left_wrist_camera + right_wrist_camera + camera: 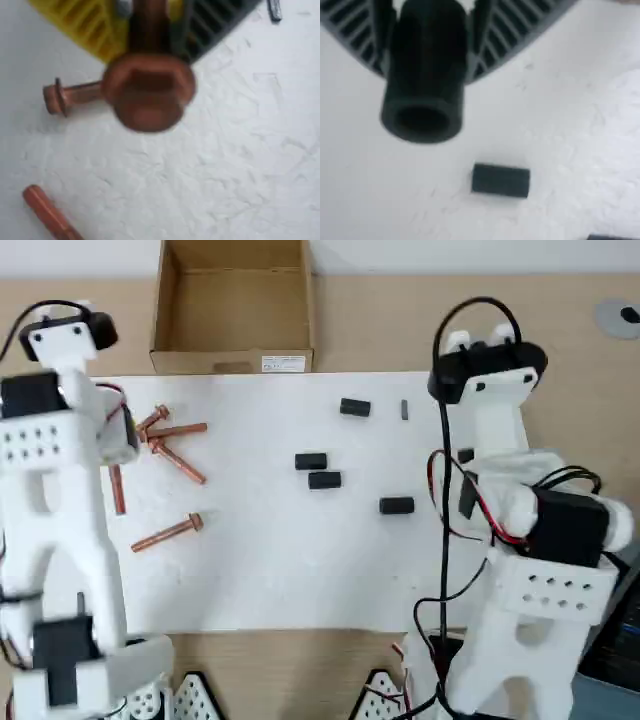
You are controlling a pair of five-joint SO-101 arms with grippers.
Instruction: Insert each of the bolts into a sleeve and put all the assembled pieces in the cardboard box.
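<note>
In the left wrist view my left gripper (150,20) is shut on a copper bolt (149,92), whose hex head faces the camera just above the white mat. A second bolt (70,94) lies flat behind it. My right gripper (427,25) is shut on a black sleeve (422,87), open end toward the camera, above a loose sleeve (500,180). In the high view several bolts (178,430) lie at the mat's left and several sleeves (310,461) in the middle. The cardboard box (230,360) stands open beyond the mat's far edge.
The white mat (270,570) covers the table's middle, bare toward the front. The left arm (50,490) stands at the mat's left edge, the right arm (510,510) at its right edge. A small grey piece (404,410) lies near the far sleeve.
</note>
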